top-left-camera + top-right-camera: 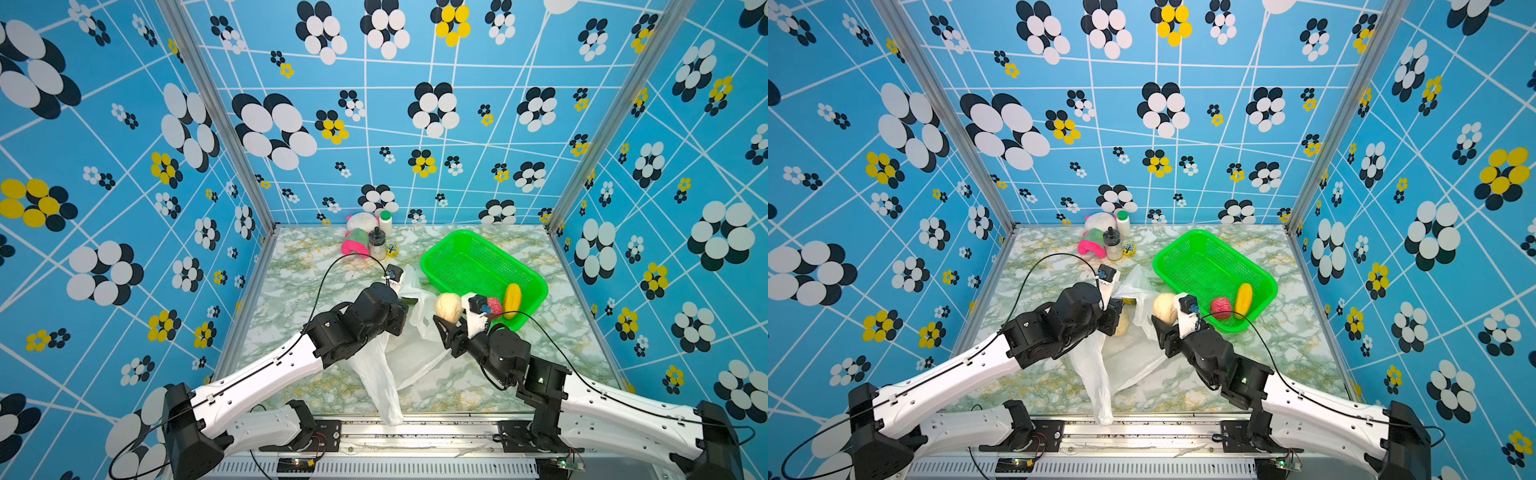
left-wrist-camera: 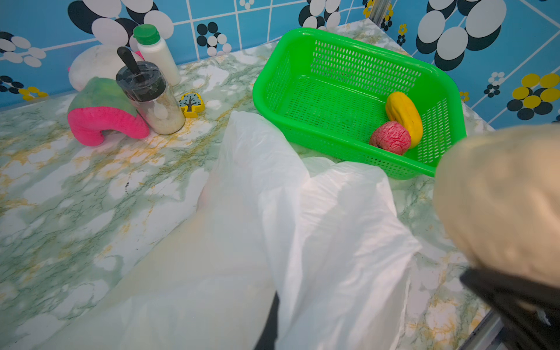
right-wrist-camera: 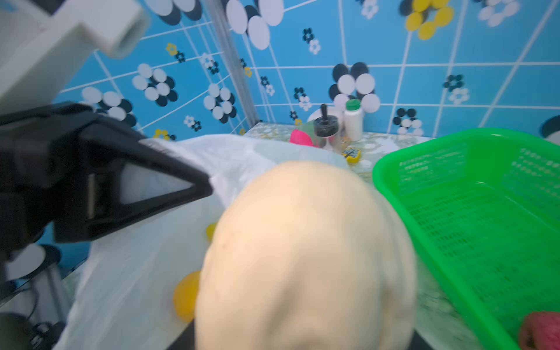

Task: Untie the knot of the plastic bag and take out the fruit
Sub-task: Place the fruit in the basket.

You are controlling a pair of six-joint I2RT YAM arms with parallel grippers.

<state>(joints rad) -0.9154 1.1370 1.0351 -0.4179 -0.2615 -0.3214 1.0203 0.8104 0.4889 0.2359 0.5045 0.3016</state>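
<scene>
Top views both show the table (image 1: 291, 291) with the plastic bag (image 1: 399, 353) slumped between the two arms. Its mouth is open, no knot can be seen, and one handle loop trails back toward the arms' bases. The left jaws are shut tight on the bag's film and hold that edge up, to the left of the right jaws. The green basket (image 1: 469, 266) lies just ahead and to the right of the right jaws, its near rim between them and the bare mesh floor. The right jaws, partly open, clamp a cream pear (image 1: 449, 306) above the bag; its long axis seems to point out ahead of them. A yellow mango (image 1: 512, 300) and a red bumpy ball (image 1: 1221, 307) crowd the basket's near right end, so the open floor lies toward its far left end. More yellow fruit (image 3: 186, 295) sits in the bag, below the pear.
</scene>
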